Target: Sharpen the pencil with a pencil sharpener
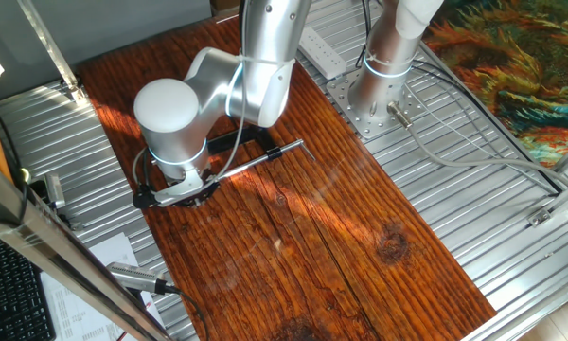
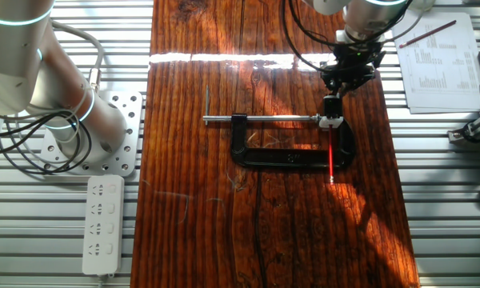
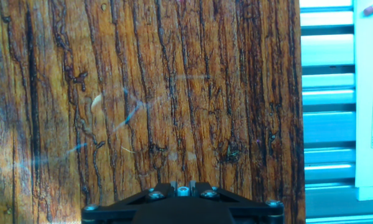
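Red pencil [image 2: 330,162] sits just below our gripper [image 2: 331,112]; its grip state we cannot tell. Misalignment could snap the pencil.

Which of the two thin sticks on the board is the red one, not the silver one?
The pencil, short and bright red, lying across the clamp below the hand. The silver screw rod is longer and thicker.

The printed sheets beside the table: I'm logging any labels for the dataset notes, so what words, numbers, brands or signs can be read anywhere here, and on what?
No text can be read in any view.
Paper sheet by the board: printed lines and a chart, too small to read.
Sheet near the keyboard: print too blurred.
Clamp: faint embossed marks on its frame, illegible.
Power strip: no readable marking.
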### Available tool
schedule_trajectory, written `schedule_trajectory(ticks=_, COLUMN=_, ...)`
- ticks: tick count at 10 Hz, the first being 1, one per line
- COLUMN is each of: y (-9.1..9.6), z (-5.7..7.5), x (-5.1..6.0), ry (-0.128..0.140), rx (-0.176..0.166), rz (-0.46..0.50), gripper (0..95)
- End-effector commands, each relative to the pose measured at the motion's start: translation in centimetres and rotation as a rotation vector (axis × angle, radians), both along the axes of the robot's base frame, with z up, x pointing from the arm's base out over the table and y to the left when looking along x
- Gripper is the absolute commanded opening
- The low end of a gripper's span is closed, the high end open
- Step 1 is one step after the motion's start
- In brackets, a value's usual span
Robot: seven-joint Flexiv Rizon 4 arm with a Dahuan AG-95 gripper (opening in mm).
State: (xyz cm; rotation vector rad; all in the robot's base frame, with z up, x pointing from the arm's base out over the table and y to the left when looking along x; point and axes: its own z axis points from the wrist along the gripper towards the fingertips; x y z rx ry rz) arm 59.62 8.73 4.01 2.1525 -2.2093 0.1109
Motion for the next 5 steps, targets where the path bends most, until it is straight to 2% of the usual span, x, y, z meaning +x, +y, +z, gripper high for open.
schedule_trajectory(ticks=1, y=-0.13, z=0.27, x=0.07, ry=0.001, rx=-0.001, rz=0.009, gripper=0.0)
schedule_trajectory(ticks=5, y=-0.10, z=0.45, x=0.12, ry=0.002, rx=-0.006, rz=0.014, gripper=0.0)
